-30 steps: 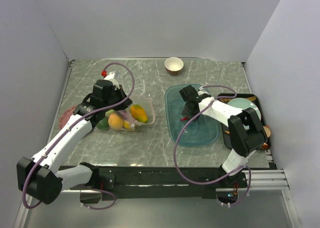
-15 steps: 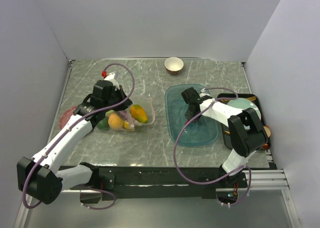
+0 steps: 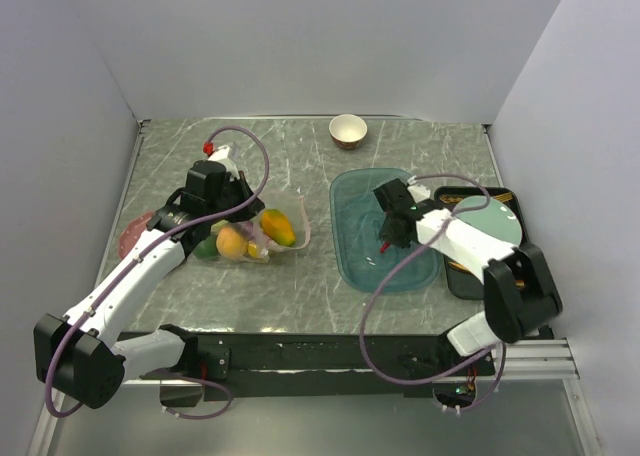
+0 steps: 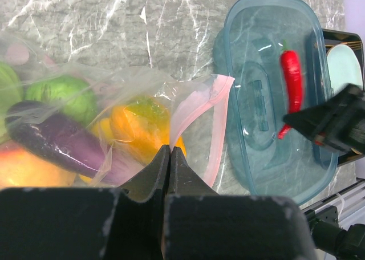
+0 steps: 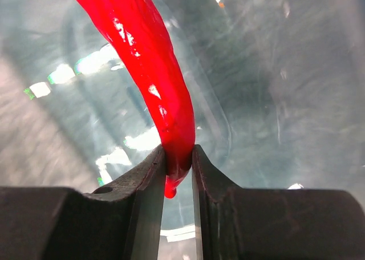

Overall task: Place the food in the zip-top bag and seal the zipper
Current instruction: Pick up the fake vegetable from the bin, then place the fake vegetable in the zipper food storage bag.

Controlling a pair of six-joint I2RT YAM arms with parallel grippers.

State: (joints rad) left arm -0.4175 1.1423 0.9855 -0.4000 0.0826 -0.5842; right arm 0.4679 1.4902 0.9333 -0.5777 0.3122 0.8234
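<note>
Here the right gripper (image 5: 178, 157) pinches the tapered tip of the glossy red chili (image 5: 151, 72), slim and curved, over the translucent teal oval tray (image 3: 350, 246) on the right half of the tabletop (image 3: 300, 306). Whether the chili clears the tray floor is hard to tell. Toward the left edge, the left gripper (image 4: 170, 153) is clamped on the crinkled clear film of the zip-top bag (image 4: 142, 80), beside its pale pink zipper (image 4: 219, 123). Inside lie a purple eggplant (image 4: 51, 137), a green lime (image 4: 65, 92) and an orange (image 4: 134, 126).

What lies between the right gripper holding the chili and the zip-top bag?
In the top view, only the teal tray's left part, then bare marble table up to the bag.
</note>
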